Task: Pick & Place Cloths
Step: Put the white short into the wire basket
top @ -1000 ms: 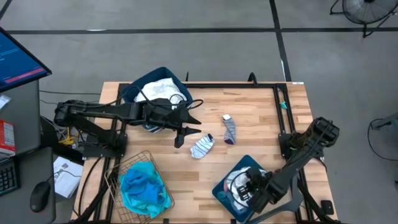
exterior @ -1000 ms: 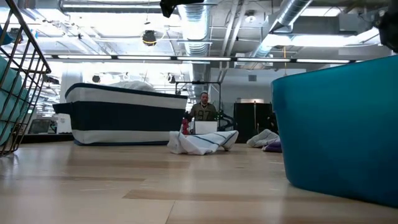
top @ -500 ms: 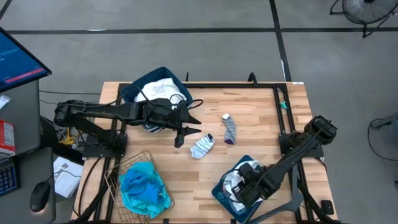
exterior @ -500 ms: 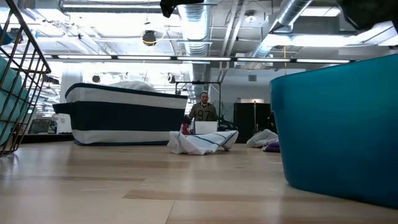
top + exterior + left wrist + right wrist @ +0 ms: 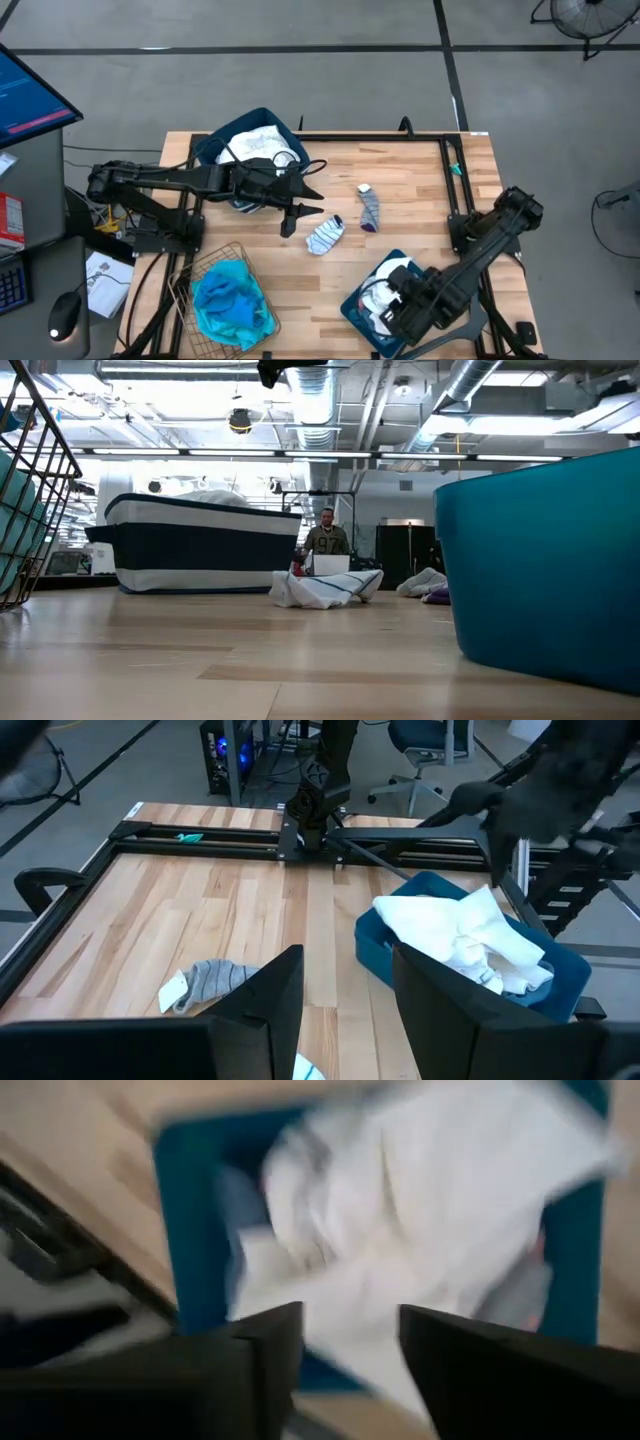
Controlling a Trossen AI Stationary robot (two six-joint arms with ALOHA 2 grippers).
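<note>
My right gripper [image 5: 393, 310] hangs open above the near blue bin [image 5: 352, 305], fingers pointing down over the white cloths [image 5: 420, 1210] heaped in it. My left gripper [image 5: 345, 970] waits open in the air over the table's middle [image 5: 290, 220], holding nothing. A grey-and-white striped sock [image 5: 325, 235] and a grey sock [image 5: 368, 208] lie flat on the wood between the arms. A turquoise garment [image 5: 230, 300] fills the wire basket [image 5: 185, 275]. White cloths [image 5: 255, 140] lie in the far blue bin [image 5: 215, 145].
A black metal frame [image 5: 450, 170] runs along the table's far and right edges. Bare wood lies between the socks and the right frame rail. In the low view the near bin's wall [image 5: 540, 590] fills the right side, and a person [image 5: 327, 535] sits beyond the table.
My right gripper has risen out of the near blue bin and rolled a little. The white cloths have stayed in the bin, and more of them shows now.
</note>
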